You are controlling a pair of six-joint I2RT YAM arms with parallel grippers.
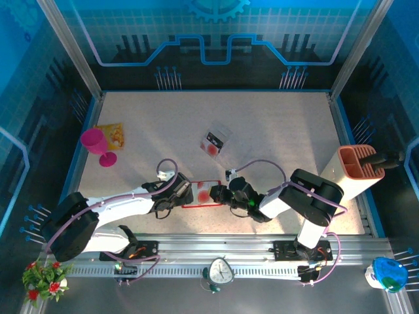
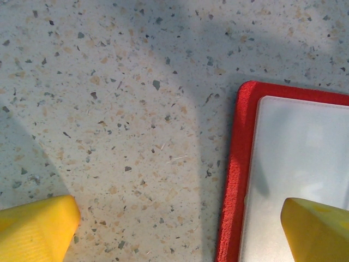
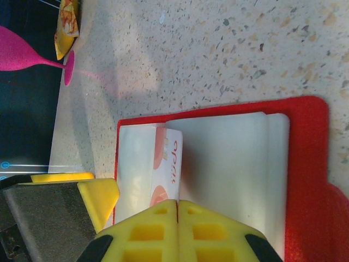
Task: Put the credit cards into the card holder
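Speckled table (image 1: pixel 281 131): card holder (image 1: pixel 200 195) open (credit card (image 3: pixel 166 164) on its pale inside); left gripper (image 2: pixel 177 229) spread, right gripper (image 3: pixel 177 203) closed

The top view looks steeply down from the near edge over the whole pale speckled tabletop (image 1: pixel 275 124); both wrist views face down close above it, sharing the matte red rectangular wallet (image 2: pixel 238 164).

Speckled desk (image 1: pixel 281 131): red card holder (image 1: pixel 200 195) lies open up front; credit card (image 1: pixel 213 140) just beyond it; pink goblet (image 1: pixel 97 145), yellow packet (image 1: pixel 110 135) far left; orange rack (image 1: pixel 357 171) far right.
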